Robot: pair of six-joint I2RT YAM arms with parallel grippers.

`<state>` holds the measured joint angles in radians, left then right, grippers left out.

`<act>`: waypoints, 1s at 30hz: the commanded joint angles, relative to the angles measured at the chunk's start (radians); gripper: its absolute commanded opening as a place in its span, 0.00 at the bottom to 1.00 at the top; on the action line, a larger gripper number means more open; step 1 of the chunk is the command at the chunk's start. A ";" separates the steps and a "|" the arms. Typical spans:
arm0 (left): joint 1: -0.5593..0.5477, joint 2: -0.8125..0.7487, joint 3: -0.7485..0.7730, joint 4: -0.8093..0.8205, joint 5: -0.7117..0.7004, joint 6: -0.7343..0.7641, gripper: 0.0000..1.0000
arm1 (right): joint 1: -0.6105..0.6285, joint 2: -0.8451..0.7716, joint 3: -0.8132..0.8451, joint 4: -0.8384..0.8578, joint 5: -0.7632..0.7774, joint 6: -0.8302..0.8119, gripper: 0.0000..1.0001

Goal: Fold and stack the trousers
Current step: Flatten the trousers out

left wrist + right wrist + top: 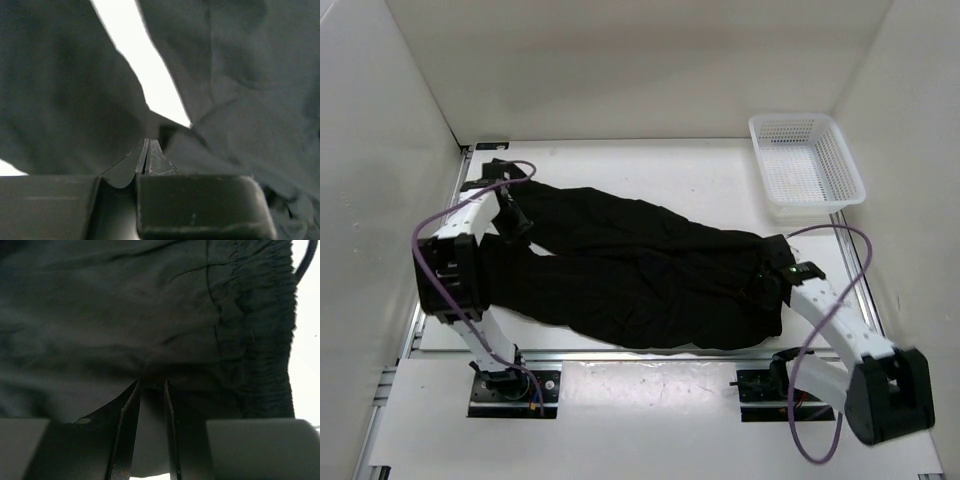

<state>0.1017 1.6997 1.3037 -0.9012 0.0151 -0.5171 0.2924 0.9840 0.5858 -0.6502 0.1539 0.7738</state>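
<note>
Left gripper (147,146): jaws pressed together. The tips sit at a folded edge of black cloth. Whether cloth is pinched between them cannot be told.
Right gripper (151,386): jaws a narrow slit apart, tips against the cloth just inside the elastic waistband (265,340). No firm hold is evident.
Trousers (640,270): spread flat and wrinkled across the desk (670,165), both legs side by side.
Long axis: runs from the far left, where the leg ends lie, to the near right, where the waist lies.
Arm allocation: the left arm is at the leg ends and the right arm at the waist. Each gripper is at its own end of the garment.
Governing relation: from the left gripper the garment stretches away to the right. Judged next need: carry the leg ends along this axis towards the waist.
Mesh basket (807,165): far right corner, clear of the cloth.
</note>
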 commanded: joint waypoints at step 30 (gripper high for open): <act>-0.097 -0.134 0.329 -0.067 -0.181 -0.061 0.83 | -0.084 0.092 0.370 -0.035 0.185 -0.068 0.92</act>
<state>-0.0238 1.7313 1.7401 -0.9249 -0.0933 -0.5182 0.2111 1.1610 0.9390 -0.5957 0.2897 0.7410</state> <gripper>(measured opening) 0.854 0.911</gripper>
